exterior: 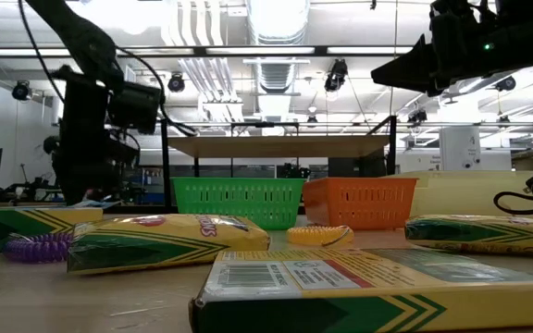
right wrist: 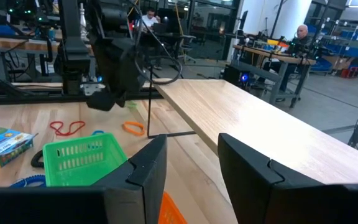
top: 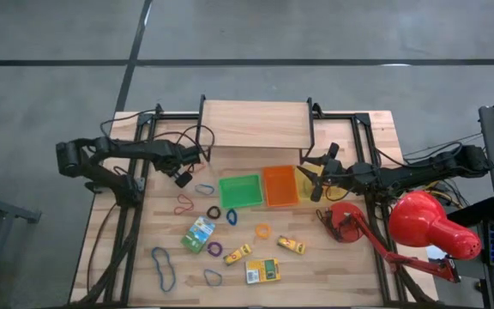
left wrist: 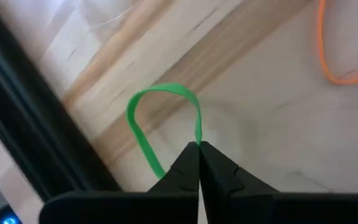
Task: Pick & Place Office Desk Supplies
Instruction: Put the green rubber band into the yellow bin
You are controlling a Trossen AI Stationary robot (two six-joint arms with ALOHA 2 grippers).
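My left gripper (top: 183, 178) points steeply down at the table's far left, left of the green tray, and is shut on a thin green rubber band (left wrist: 163, 118). My right gripper (top: 316, 178) hangs open and level above the orange and yellow trays, holding nothing; its fingers (right wrist: 188, 168) frame the raised wooden shelf. Loose bands lie flat on the table: blue (top: 204, 189), red (top: 183, 204), black (top: 213, 211), orange (top: 262, 230), purple (top: 215, 249). A green-white box (top: 199, 233) and yellow boxes (top: 237, 253) (top: 262, 271) lie toward the near edge. My left gripper pinches one strand of the green band (left wrist: 197, 138) between its two fingertips, coming from above and slanting down. The loop arches out beyond the fingertips over the wooden top, and its other strand (left wrist: 153, 163) runs behind one finger. Whether it hangs clear, I cannot tell.
The green tray (top: 240, 190), orange tray (top: 280, 186) and yellow tray (top: 305, 190) stand in a row mid-table. A raised wooden shelf (top: 256, 124) spans the far edge. A big red desk lamp (top: 427, 225) with its base (top: 343, 221) fills the right side.
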